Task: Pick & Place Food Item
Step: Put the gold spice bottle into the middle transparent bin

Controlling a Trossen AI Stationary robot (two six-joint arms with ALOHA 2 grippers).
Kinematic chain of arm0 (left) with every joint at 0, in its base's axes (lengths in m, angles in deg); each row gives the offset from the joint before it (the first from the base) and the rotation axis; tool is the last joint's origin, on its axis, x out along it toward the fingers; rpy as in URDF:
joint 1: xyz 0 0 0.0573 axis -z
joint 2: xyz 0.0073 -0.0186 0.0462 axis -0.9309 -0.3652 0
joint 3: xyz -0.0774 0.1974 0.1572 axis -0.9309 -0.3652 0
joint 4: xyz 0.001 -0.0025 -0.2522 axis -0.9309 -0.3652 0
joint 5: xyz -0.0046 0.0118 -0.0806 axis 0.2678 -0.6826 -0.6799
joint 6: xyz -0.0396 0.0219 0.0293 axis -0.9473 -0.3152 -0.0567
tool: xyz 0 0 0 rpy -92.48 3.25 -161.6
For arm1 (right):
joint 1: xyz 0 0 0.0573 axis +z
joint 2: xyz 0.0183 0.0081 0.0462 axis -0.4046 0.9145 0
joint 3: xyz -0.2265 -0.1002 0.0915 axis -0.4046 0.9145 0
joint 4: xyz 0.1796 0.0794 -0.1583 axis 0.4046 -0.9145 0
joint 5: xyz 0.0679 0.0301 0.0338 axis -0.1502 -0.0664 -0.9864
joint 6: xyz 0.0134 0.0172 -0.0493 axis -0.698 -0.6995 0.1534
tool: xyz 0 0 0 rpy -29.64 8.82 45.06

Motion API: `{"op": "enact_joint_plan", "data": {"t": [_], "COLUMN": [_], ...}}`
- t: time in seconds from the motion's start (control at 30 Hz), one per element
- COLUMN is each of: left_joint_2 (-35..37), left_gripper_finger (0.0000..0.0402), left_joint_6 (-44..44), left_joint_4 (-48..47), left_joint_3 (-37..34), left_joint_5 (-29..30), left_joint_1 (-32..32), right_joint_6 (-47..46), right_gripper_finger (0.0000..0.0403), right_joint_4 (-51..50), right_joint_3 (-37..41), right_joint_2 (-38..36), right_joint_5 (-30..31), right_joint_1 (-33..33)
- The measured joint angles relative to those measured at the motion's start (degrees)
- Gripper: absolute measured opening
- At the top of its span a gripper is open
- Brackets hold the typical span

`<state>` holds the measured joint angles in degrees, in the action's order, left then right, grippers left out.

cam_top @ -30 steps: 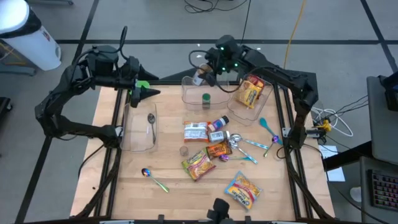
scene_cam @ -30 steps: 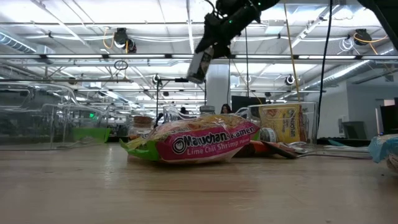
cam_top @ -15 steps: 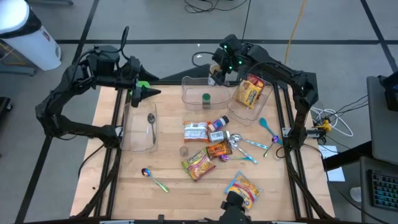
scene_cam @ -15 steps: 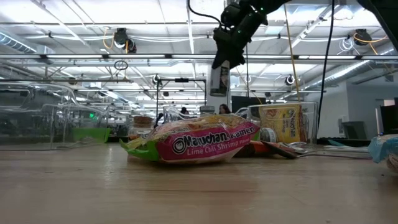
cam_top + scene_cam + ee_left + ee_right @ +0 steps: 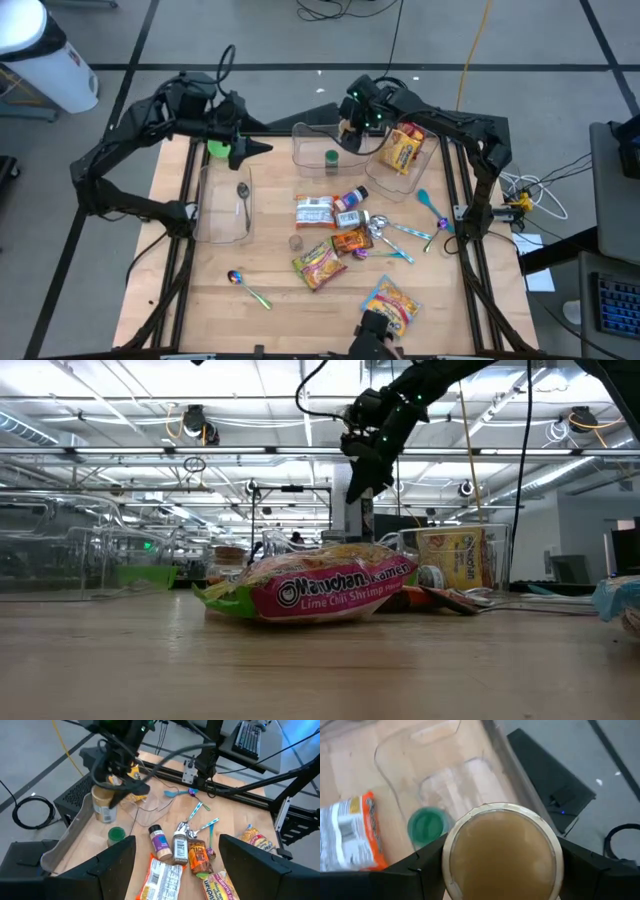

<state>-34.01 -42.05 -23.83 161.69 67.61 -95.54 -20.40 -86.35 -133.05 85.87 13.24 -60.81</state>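
Right gripper (image 5: 349, 131) holds jar (image 5: 503, 853) over clear bin (image 5: 318, 160), above green lid (image 5: 426, 826). I lower straight, release inside. Left gripper (image 5: 252, 148) moves, fingers apart.

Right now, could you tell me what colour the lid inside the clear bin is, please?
Green: the lid shows best in the right wrist view.

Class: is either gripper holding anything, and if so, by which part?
The right gripper holds a jar by its sides, above the clear bin. The left gripper holds nothing.
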Motion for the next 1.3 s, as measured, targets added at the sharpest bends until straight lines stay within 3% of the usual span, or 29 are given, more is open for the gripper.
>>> {"op": "enact_joint_plan", "data": {"t": [0.6,0.9,1.17,1.3], "left_joint_2": [-4.15,-4.15,-4.54,-4.48], "left_gripper_finger": [0.0294,0.0294,0.0294,0.0294], "left_joint_6": [1.06,0.35,-0.26,-0.24], "left_joint_4": [0.24,1.08,4.05,4.13], "left_joint_3": [0.0,0.0,0.0,0.0], "left_joint_5": [-0.04,0.0,-0.44,-0.48], "left_joint_1": [0.02,0.04,0.07,0.07], "right_joint_6": [1.43,-3.01,-6.25,-9.83], "right_gripper_finger": [0.0267,0.0267,0.0267,0.0267], "right_joint_4": [4.01,17.91,17.89,18.72], "right_joint_3": [10.55,21.32,23.61,23.61], "right_joint_2": [-1.99,-8.83,-9.15,-9.2], "right_joint_5": [0.43,3.2,0.46,2.1], "right_joint_1": [3.06,3.22,3.32,3.31]}}
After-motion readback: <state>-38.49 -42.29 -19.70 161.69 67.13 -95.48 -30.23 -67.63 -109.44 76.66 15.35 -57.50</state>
